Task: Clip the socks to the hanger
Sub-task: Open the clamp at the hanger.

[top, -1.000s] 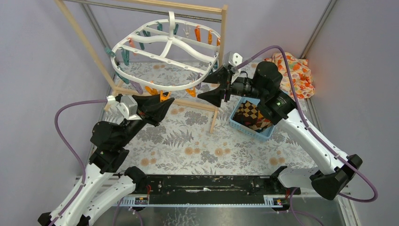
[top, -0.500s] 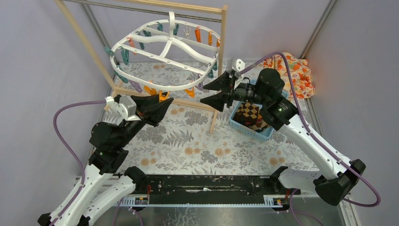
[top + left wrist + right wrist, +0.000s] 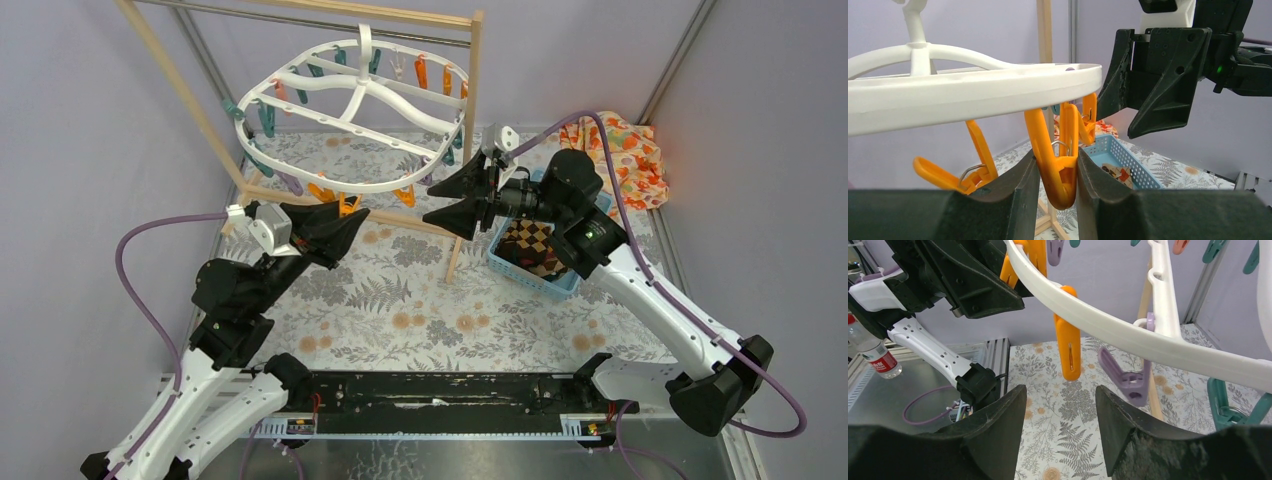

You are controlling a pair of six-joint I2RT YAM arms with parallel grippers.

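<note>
While your left gripper (image 3: 350, 222) sits up under the near rim of the hanger (image 3: 345, 125) in the top view, you're at the peg-holding step with no sock brought in yet. Its fingers are pinched together on an orange peg (image 3: 347, 205), forearm angled up from the left base. Your right gripper (image 3: 440, 200) hovers just beside the rim's right end, wrist turned level, jaws apart and empty. The checked sock (image 3: 530, 245) lies in the blue basket (image 3: 560, 285) right under that forearm. I can't spot the magenta one anywhere. The floral cloth (image 3: 630, 150) sits well apart in the far corner.

Over to the left wrist view: both pads are clamped on the lower part of that orange peg, which dangles from the white rim just above. I can't tell whether its mouth is sprung open.

Now the right wrist view: the two fingers stand wide with only patterned tabletop between them. A free orange peg (image 3: 1069, 340) and a purple peg (image 3: 1125, 380) hang from the rim ahead, touching neither finger.

To my eye, your next move is to drop the right arm back to the basket, take the checked sock by its cuff and carry it up to the held peg. That needs a steady left grip meanwhile.
</note>
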